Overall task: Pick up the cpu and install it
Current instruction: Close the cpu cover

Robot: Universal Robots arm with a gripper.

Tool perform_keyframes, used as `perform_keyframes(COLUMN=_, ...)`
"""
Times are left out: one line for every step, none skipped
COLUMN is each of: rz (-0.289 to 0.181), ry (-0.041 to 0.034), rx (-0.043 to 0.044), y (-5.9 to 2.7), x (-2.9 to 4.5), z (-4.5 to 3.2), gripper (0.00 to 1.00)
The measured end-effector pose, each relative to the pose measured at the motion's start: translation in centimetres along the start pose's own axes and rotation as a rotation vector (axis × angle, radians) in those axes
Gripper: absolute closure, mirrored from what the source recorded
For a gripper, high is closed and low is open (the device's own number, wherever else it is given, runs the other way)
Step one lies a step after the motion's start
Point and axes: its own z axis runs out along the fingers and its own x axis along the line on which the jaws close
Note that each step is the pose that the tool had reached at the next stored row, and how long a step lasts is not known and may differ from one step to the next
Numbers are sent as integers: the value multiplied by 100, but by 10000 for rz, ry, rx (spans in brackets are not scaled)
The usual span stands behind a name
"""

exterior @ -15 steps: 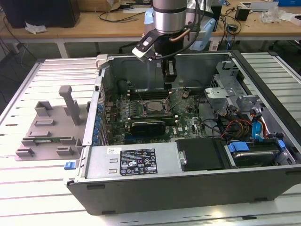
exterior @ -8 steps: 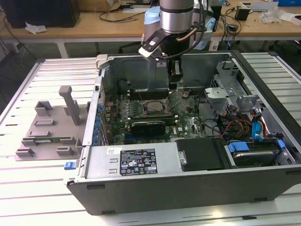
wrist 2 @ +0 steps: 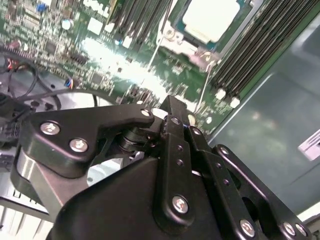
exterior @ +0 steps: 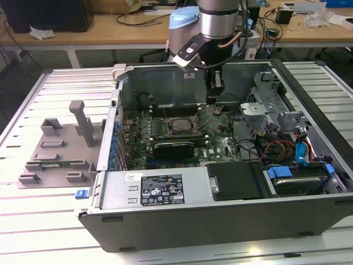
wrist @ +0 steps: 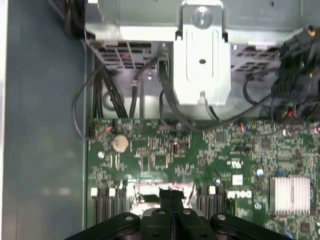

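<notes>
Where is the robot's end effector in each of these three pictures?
Exterior view: end effector hangs inside the open case, under the arm.
Second wrist view: end effector in the foreground, over the motherboard.
First wrist view: end effector before the memory slots.
Shared landmark: green motherboard.

The case [exterior: 220, 221] lies open on the table [exterior: 33, 226]; the fixture [exterior: 58, 149] stands beside it on the exterior view's left. The board [exterior: 220, 146] lies in the case. The cpu [wrist 2: 210, 17] sits in the socket [exterior: 179, 126], mid-board. The card [exterior: 174, 148] lies just nearer the exterior camera. The gripper [exterior: 215, 100] hangs over the board, at the exterior view's right of the socket.
</notes>
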Motion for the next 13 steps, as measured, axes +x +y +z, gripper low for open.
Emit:
perform_keyframes(rz=1, ry=0, rx=0, y=27, x=0, z=1, gripper=89)
perform_keyframes(rz=2, ry=0, rx=0, y=59, x=-1, z=2, gripper=89)
perform_keyframes(rz=1, ry=1, rx=0, y=79, x=-1, z=4, gripper=89)
perform_keyframes(rz=0, ry=3, rx=0, y=101, x=-1, z=5, gripper=89)
perform_keyframes(rz=1, ry=3, rx=0, y=114, x=-1, z=5, gripper=89)
perform_keyframes(rz=2, ry=3, rx=0, y=115, x=-1, z=5, gripper=89)
perform_keyframes(rz=3, ry=3, rx=0, y=115, x=-1, z=5, gripper=89)
perform_keyframes(rz=1, ry=7, rx=17, y=130, x=-2, z=13, gripper=89)
perform_keyframes(rz=1, ry=8, rx=47, y=150, x=-1, z=25, gripper=89)
perform_keyframes(rz=-1, ry=8, rx=67, y=166, x=-1, z=35, gripper=89)
perform_keyframes(rz=-1, ry=8, rx=93, y=189, x=-1, z=57, gripper=89)
perform_keyframes(rz=0, ry=8, rx=102, y=197, x=0, z=75, gripper=89)
perform_keyframes(rz=4, ry=8, rx=108, y=204, x=0, z=96, gripper=89)
